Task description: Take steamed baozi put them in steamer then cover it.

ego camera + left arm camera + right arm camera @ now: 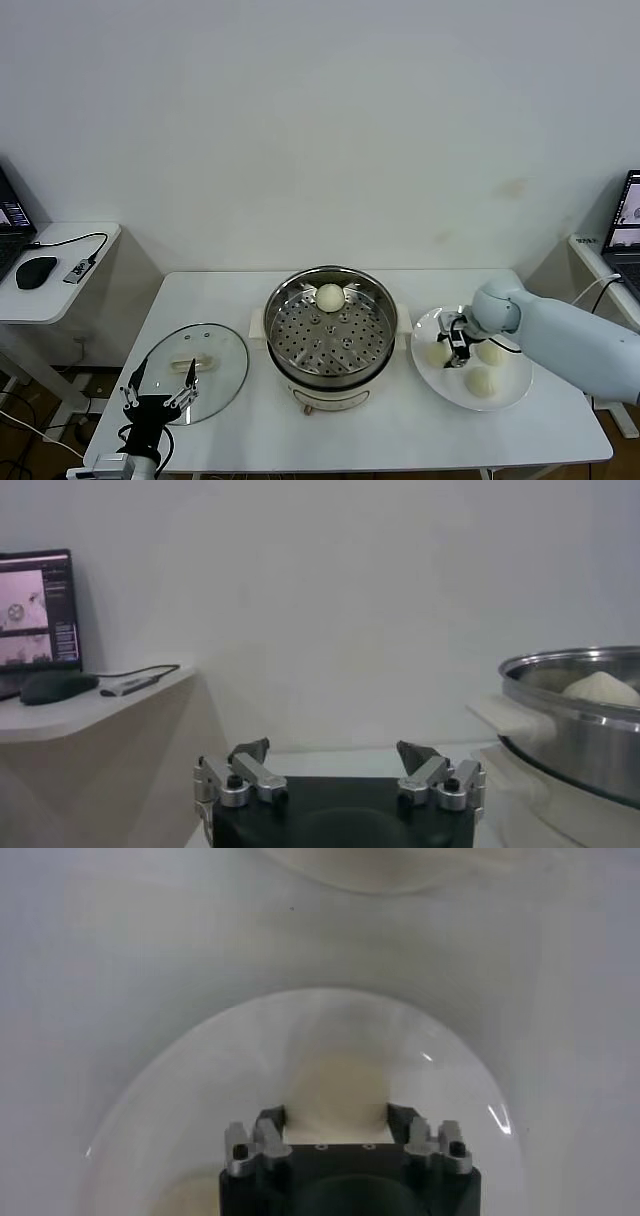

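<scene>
One baozi (330, 296) lies at the back of the shiny perforated steamer (300, 345) on its cream pot base. Three baozi lie on the white plate (512, 394) to its right. My right gripper (455, 345) is down on the plate's left part. Its fingers (272, 1128) press both sides of the leftmost baozi (437, 352), which fills the gap in the right wrist view (335, 1093). The glass cover (215, 355) lies flat left of the steamer. My left gripper (160, 387) is open and empty at the cover's near edge, also in its wrist view (333, 752).
A side table (50, 290) with a mouse and cable stands at the far left. A laptop (625, 225) sits on another stand at the far right. The steamer rim and its baozi show in the left wrist view (590, 695).
</scene>
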{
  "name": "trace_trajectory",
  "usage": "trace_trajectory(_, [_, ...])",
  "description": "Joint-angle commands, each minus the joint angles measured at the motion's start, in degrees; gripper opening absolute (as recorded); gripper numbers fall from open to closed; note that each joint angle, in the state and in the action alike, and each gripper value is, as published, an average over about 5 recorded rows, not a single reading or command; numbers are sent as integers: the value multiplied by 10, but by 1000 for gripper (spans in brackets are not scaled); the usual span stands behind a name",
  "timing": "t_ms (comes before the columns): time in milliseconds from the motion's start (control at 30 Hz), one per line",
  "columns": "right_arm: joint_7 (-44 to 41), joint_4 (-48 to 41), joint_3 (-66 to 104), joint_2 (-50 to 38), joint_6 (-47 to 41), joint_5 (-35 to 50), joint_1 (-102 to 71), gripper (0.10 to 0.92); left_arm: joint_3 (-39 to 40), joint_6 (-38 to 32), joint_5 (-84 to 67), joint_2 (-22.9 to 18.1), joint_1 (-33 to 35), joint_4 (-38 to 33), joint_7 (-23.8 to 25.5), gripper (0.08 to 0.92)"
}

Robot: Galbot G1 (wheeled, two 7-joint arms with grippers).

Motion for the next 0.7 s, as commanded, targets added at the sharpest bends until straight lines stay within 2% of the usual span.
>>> trace_trajectory(33, [-14, 26, 12, -25, -5, 11, 30, 541, 0, 0, -1, 3, -2, 1, 0, 823])
trace_trajectory(367, [-38, 131, -97, -97, -43, 115, 271, 549, 6, 10, -17, 12, -10, 6, 2, 823])
trace_trajectory(533, [-26, 166, -165, -69, -75, 192, 409, 552, 9, 12, -48, 18, -11, 10, 7, 823])
trace_trajectory(700, [3, 203, -191, -3, -124, 279, 462, 559, 12, 10, -62, 19, -11, 12, 13, 823])
